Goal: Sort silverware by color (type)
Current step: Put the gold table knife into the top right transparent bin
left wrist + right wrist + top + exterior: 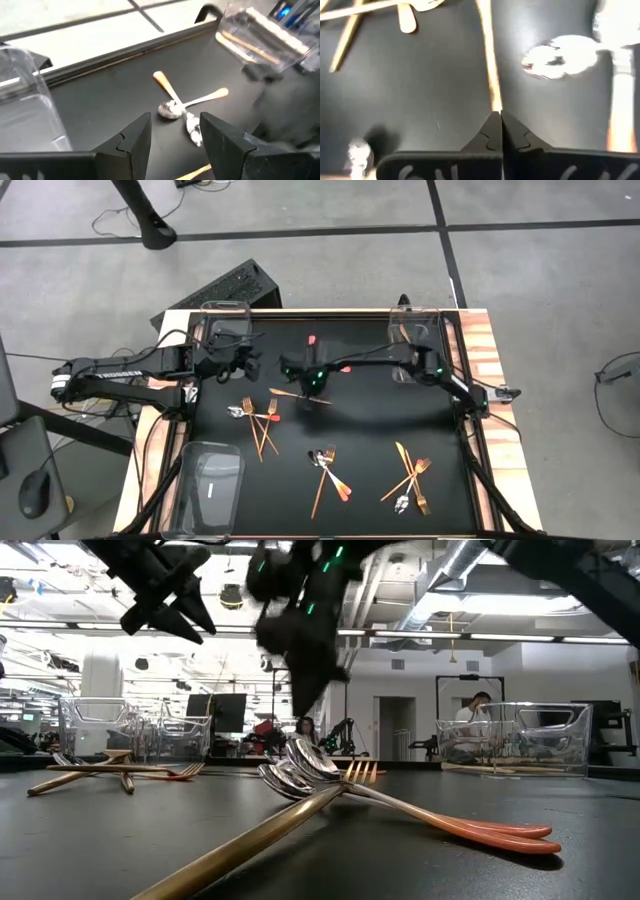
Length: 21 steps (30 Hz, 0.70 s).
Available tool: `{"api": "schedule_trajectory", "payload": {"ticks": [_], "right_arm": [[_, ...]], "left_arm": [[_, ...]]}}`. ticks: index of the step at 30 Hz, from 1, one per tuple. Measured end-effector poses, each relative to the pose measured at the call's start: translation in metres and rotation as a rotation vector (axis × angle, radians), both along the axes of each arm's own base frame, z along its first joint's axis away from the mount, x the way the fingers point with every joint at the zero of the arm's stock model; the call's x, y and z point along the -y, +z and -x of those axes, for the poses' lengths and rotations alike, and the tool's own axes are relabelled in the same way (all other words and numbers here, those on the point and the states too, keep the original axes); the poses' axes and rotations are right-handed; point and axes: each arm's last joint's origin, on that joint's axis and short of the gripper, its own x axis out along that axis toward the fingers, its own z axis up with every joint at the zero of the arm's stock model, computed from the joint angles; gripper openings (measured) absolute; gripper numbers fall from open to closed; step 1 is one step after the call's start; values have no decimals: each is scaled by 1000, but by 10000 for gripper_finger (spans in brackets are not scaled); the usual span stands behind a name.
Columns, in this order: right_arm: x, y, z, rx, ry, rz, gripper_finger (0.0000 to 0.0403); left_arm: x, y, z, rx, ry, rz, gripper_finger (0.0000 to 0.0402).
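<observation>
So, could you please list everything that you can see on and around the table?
table: one, black top, wooden edges.
clear bins: three, transparent; far left corner, far right corner with a copper piece inside, near left corner.
silverware heaps: three, gold, copper and silver; left, middle, right.
crossed spoons: two, silver with orange handles, ahead of the left gripper.
gold utensil: one, mid-table.
box: one, dark, on the floor beyond the table.
left gripper: open, far left.
right gripper: shut, above the gold utensil.
</observation>
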Motion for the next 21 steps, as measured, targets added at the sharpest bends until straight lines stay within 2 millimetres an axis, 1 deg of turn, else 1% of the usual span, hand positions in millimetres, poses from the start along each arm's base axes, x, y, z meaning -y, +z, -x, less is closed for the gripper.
{"api": "schedule_trajectory", "payload": {"ticks": [2, 4, 8, 10, 12, 15, 17, 21], "right_arm": [[6, 22, 9, 36, -16, 11, 5], [10, 38, 16, 65, -33, 35, 5], [18, 74, 39, 92, -71, 102, 5], [19, 86, 51, 96, -84, 124, 5], [19, 92, 64, 99, -100, 137, 5], [18, 93, 87, 90, -132, 135, 5], [17, 92, 108, 100, -171, 127, 5], [11, 84, 155, 143, -262, 104, 5]], "left_arm": [[0, 2, -1, 22, 7, -9, 155], [-1, 4, -3, 55, 11, -18, 155], [-1, 9, -6, 107, 12, -27, 155], [-1, 11, -7, 133, 11, -31, 155], [0, 12, -8, 158, 6, -33, 155], [3, 15, -11, 201, -1, -24, 155], [6, 16, -12, 211, -13, -24, 155], [11, 16, -14, 234, -3, -20, 155]]}}
